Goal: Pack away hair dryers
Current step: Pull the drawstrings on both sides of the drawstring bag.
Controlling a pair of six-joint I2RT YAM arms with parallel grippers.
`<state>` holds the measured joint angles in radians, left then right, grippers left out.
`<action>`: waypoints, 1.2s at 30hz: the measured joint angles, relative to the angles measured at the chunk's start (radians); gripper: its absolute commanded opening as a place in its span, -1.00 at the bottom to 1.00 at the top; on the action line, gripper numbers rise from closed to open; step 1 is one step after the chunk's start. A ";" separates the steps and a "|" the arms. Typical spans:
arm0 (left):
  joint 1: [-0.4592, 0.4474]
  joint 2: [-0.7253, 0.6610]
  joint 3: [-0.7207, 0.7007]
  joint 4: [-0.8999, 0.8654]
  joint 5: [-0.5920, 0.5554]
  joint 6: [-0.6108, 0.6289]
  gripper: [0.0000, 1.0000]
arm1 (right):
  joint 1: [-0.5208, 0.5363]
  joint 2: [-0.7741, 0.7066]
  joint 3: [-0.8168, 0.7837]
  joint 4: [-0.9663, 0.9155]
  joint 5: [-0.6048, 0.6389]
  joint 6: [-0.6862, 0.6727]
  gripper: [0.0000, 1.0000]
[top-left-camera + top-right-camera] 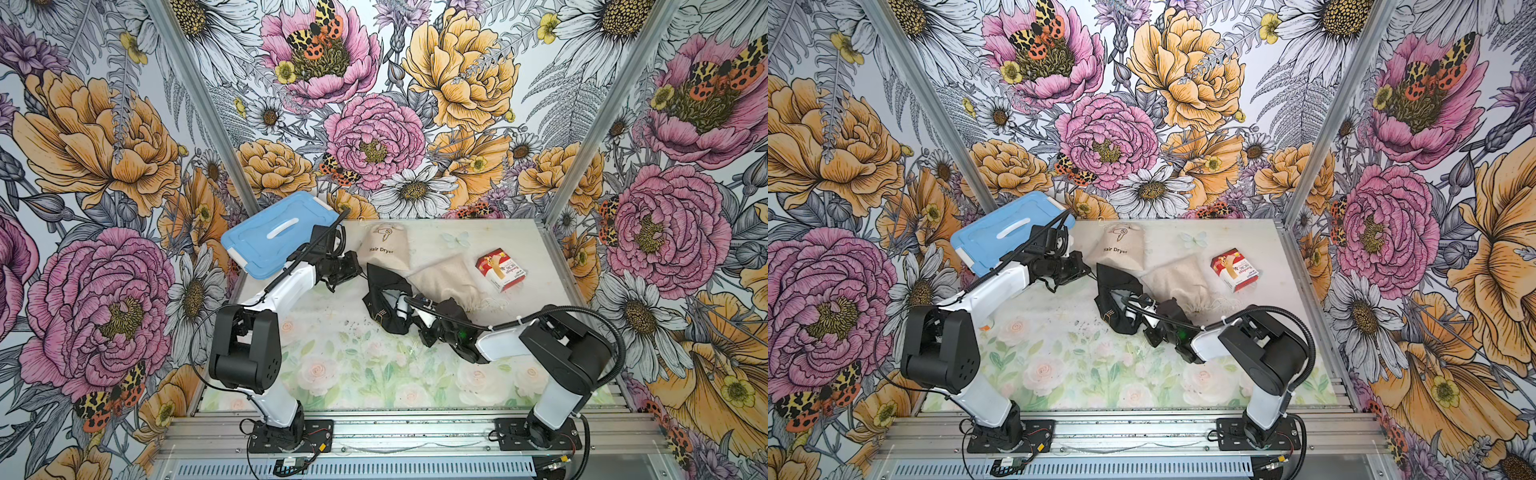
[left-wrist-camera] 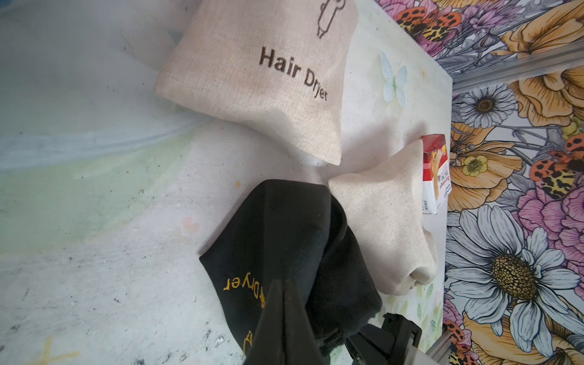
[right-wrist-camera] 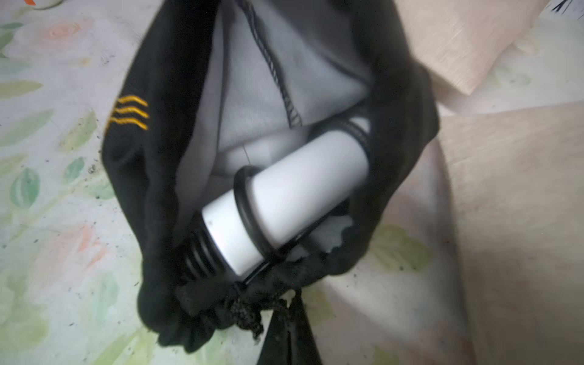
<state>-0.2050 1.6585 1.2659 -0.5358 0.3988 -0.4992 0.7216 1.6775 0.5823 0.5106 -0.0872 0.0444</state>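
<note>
White dryer sits inside the black pouch, lying across the open mouth with black cord looped round its barrel and its ribbed end near the rim. The right pincer is clenched right on that rim, nipping the bunched hem beside the drawstring.

In both top views the pouch lies mid-surface, a sliver of the dryer showing white at the opening, and the right arm reaches in low from its side.

Over to the left pincer: clenched, tips together. From the wrist view it hangs over the pouch's gold lettering. In a top view it sits just beside the pouch's far corner, and whether it touches the cloth I cannot tell.

Behind lie two beige pouches. The printed pouch reads "Hair Dryer", and the plain pouch is plump and touches the black one. A red box stands apart, and a blue lid leans at the back corner.
</note>
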 measured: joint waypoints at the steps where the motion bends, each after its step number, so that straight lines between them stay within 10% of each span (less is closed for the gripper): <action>1: 0.000 -0.001 0.014 -0.002 0.000 0.000 -1.00 | 0.000 -0.040 0.000 -0.018 0.002 0.006 -1.00; 24: -0.039 -0.137 0.403 -0.223 -0.048 0.048 -1.00 | -0.161 -0.574 0.115 -0.479 0.085 0.127 -1.00; 36: 0.101 -0.302 0.407 -0.324 -0.039 0.084 -1.00 | -0.257 -0.657 0.171 -0.630 0.122 0.204 -1.00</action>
<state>-0.1040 1.3563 1.6730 -0.8597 0.3599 -0.4156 0.4641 1.0210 0.7532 -0.1196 0.0349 0.2485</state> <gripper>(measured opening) 0.046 0.048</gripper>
